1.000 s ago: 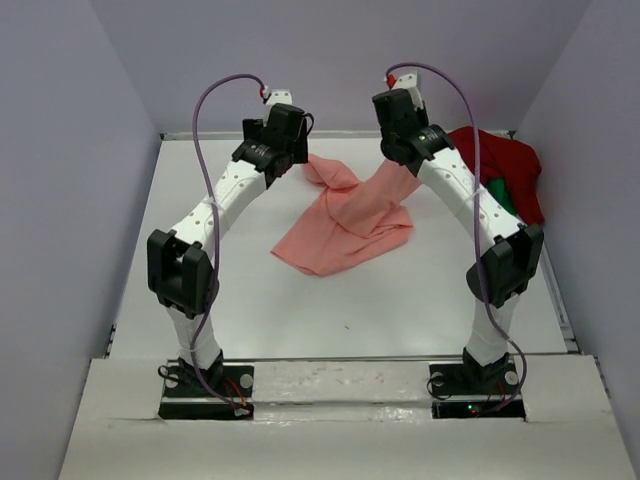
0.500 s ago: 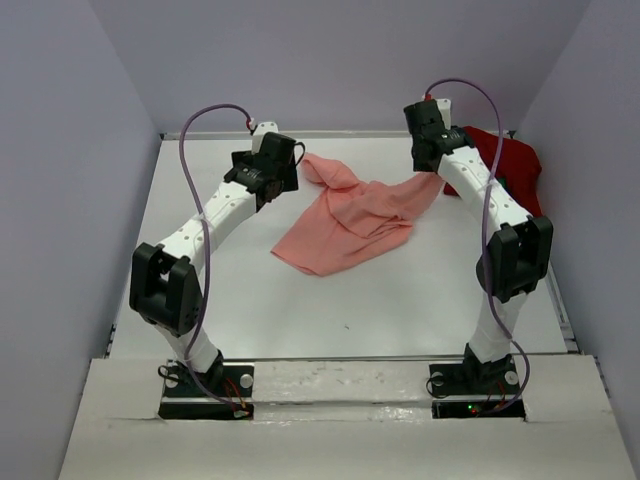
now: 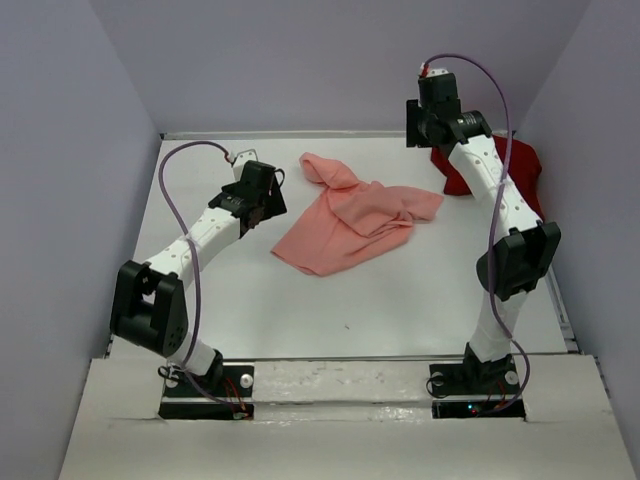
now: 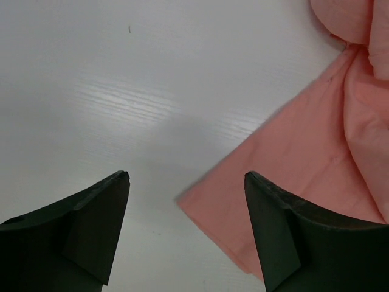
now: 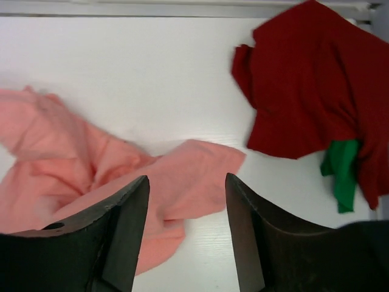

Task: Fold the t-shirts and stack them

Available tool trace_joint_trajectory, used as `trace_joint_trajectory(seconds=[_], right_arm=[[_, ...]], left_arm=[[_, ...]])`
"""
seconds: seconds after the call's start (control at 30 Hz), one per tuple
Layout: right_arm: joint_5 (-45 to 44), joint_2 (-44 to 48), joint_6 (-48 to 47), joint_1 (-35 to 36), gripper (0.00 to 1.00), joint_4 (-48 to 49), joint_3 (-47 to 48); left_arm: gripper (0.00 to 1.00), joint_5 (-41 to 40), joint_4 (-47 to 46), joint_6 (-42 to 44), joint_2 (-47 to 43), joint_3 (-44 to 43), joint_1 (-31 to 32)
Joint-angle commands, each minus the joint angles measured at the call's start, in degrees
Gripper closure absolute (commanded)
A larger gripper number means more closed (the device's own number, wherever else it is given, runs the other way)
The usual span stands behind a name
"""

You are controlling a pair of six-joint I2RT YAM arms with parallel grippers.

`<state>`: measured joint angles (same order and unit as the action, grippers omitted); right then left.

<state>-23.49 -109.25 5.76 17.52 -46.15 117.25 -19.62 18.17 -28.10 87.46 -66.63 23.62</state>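
A salmon-pink t-shirt (image 3: pixel 345 228) lies crumpled on the white table (image 3: pixel 400 300), and neither gripper touches it. My left gripper (image 3: pixel 266 207) hangs open just left of it. In the left wrist view its fingers (image 4: pixel 91 225) straddle bare table and the shirt's corner (image 4: pixel 310 164). My right gripper (image 3: pixel 418 128) is raised at the back right, open and empty. From there it looks down on the pink shirt (image 5: pixel 85 176). A dark red t-shirt (image 5: pixel 310 85) is heaped in the back right corner (image 3: pixel 525 170), with a strip of green t-shirt (image 5: pixel 341 173) under it.
Lilac walls (image 3: pixel 80 180) close in the table on the left, right and back. A metal rail (image 5: pixel 182 7) runs along the back edge. Purple cables (image 3: pixel 175 200) loop above each arm.
My right gripper has opened and let go of the pink shirt, staying raised at the back right. The released cloth has dropped onto the table. My left arm has come down to the left of the pink shirt.
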Motion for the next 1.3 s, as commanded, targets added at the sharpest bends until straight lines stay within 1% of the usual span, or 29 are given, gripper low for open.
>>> trace_joint_trajectory(seconds=[0.0, 0.03, 0.07, 0.17, 0.2, 0.27, 0.4, 0.53, 0.8, 0.87, 0.9, 0.93, 0.97, 1.03, 1.07, 1.13, 1.27], right_arm=[[23.6, -6.1, -0.3, -0.2, 0.62, 0.5, 9.8], [25.9, -8.0, 0.9, -0.2, 0.82, -0.5, 11.7], [27.2, -9.6, 1.4, -0.2, 1.0, -1.3, 13.3], [26.8, -15.4, 0.0, 0.9, 1.0, -1.7, 15.5], [27.1, -15.5, 0.0, 0.9, 1.0, -1.9, 16.2], [26.7, -19.0, -1.3, 0.9, 1.0, -2.0, 17.5], [26.7, -24.6, -2.7, 0.9, 1.0, -3.1, 21.0], [26.8, -26.6, -1.6, 0.9, 1.0, -2.4, 18.5], [24.8, -23.6, 0.8, 0.9, 1.0, 2.9, 4.7], [24.3, -22.0, 2.6, 0.9, 1.0, 4.0, -0.9], [24.4, -21.1, 3.2, 0.9, 1.0, 6.2, -3.5], [24.6, -20.0, 3.6, 0.9, 1.0, 8.0, -9.8], [24.4, -17.3, 4.1, 0.9, 1.0, 11.2, -13.0], [24.4, -14.7, 5.0, 0.9, 1.0, 13.4, -18.5], [23.8, -12.2, 5.3, 1.5, 1.0, 15.1, -23.5], [21.9, -9.9, 6.3, 3.0, 1.0, 15.9, -29.1], [19.5, -4.6, 9.5, 7.9, 1.0, 16.6, -35.4]], left_arm=[[0.17, 5.5, -6.0, -3.7, -3.9, 3.3, 0.1], [0.18, 5.9, -6.5, -4.1, -4.1, 3.3, 0.2], [0.19, 6.1, -6.5, -4.0, -4.3, 3.3, 0.2], [0.21, 5.8, -6.3, -3.0, -5.4, 1.9, 0.2], [0.21, 6.0, -6.3, -2.8, -5.6, 1.5, 0.2], [0.23, 6.1, -5.8, -2.5, -6.2, 0.3, 0.2], [0.24, 7.8, -5.4, -2.1, -7.7, -1.0, 0.2], [0.24, 7.5, -4.6, -1.6, -10.0, -2.4, 0.2], [0.24, 9.5, -5.0, -1.2, -11.8, -3.9, 0.2], [0.24, 9.9, -5.1, -1.3, -12.4, -4.0, 0.2], [0.24, 10.0, -5.1, -1.3, -12.7, -4.1, 0.2], [0.24, 10.1, -4.6, -1.2, -12.8, -4.4, 0.2], [0.24, 10.0, -4.3, -1.0, -13.0, -5.1, 0.2], [0.24, 10.1, -3.9, -0.7, -13.5, -5.4, 0.2], [0.24, 9.9, -3.8, -0.6, -14.0, -5.7, 0.1], [0.24, 10.2, -3.8, -0.6, -14.5, -5.8, 0.2], [0.24, 10.9, -3.2, -0.6, -14.9, -6.8, 0.3]])
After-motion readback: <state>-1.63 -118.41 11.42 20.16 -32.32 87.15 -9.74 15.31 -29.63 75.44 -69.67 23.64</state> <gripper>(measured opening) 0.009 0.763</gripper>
